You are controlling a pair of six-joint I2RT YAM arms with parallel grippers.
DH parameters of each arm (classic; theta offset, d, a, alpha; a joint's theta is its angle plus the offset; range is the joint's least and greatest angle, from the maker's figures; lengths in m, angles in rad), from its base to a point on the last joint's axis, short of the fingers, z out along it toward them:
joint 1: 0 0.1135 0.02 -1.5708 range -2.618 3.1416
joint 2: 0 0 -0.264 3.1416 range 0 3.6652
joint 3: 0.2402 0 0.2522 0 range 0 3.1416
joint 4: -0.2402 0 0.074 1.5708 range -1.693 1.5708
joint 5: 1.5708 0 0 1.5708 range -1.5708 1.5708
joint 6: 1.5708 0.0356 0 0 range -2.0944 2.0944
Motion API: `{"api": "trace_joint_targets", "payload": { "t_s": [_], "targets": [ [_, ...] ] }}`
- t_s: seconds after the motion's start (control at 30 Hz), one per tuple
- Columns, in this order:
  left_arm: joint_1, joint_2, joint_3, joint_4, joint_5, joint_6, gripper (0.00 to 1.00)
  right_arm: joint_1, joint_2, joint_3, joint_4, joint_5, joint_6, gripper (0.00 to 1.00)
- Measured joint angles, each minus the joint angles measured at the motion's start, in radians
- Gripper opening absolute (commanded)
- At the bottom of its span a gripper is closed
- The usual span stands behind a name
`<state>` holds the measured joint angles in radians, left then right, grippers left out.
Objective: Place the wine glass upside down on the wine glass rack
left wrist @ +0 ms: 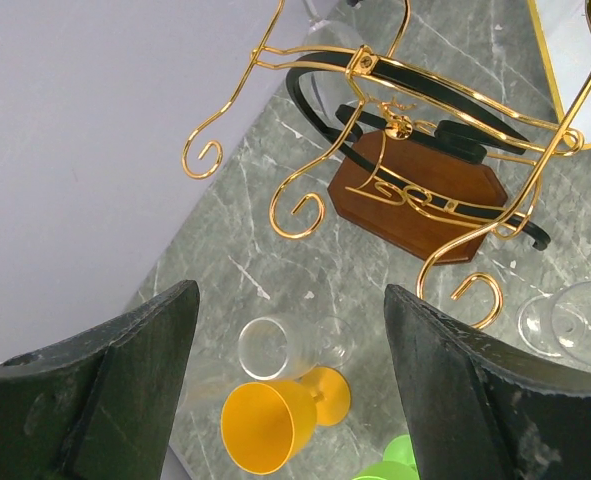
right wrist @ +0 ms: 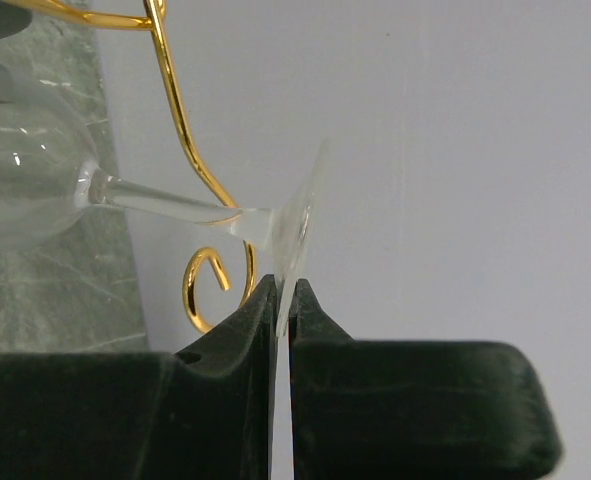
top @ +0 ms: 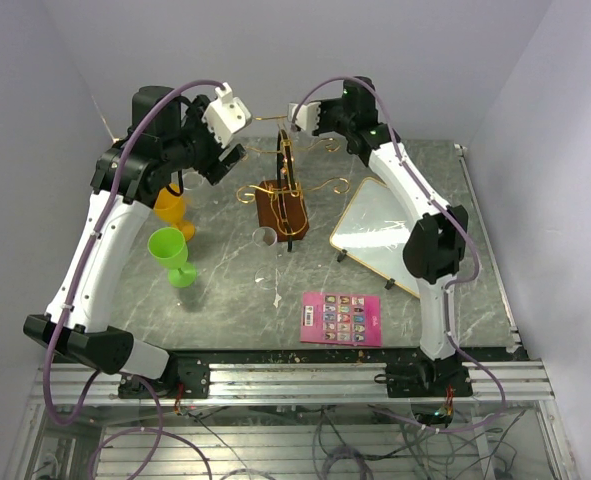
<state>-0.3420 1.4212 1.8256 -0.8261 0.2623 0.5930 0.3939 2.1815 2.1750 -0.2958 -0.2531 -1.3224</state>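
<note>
The gold wire wine glass rack (top: pixel 280 185) stands on its brown wooden base at the table's middle back; it also shows in the left wrist view (left wrist: pixel 415 170). My right gripper (right wrist: pixel 283 290) is shut on the foot rim of a clear wine glass (right wrist: pixel 30 185), high at the rack's back (top: pixel 297 118). The glass's stem (right wrist: pixel 165 205) crosses a scroll-ended gold arm (right wrist: pixel 190 150), with the bowl to the left. My left gripper (left wrist: pixel 290 380) (top: pixel 225 160) is open and empty, raised left of the rack.
An orange glass (left wrist: pixel 275 425), a clear glass (left wrist: pixel 275 345) and a green glass (top: pixel 172 255) stand on the table's left. Another clear glass (top: pixel 265 237) stands before the rack. A framed white board (top: pixel 380 235) is at the right and a pink card (top: pixel 342 318) near the front.
</note>
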Motion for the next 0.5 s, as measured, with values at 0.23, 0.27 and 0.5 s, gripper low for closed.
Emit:
{"api": "trace_joint_targets", "payload": {
  "t_s": [0.23,0.27,0.5],
  "targets": [
    [0.006,0.0,0.0,0.002,0.0,0.0,0.84,0.001,0.054,0.03,0.045,0.023,-0.003,0.0],
    [0.006,0.0,0.0,0.002,0.0,0.0,0.84,0.001,0.059,0.03,0.05,0.026,-0.005,0.0],
    [0.009,0.0,-0.002,0.004,0.0,0.0,0.84,-0.001,0.071,0.03,0.052,0.052,-0.025,0.0]
  ]
}}
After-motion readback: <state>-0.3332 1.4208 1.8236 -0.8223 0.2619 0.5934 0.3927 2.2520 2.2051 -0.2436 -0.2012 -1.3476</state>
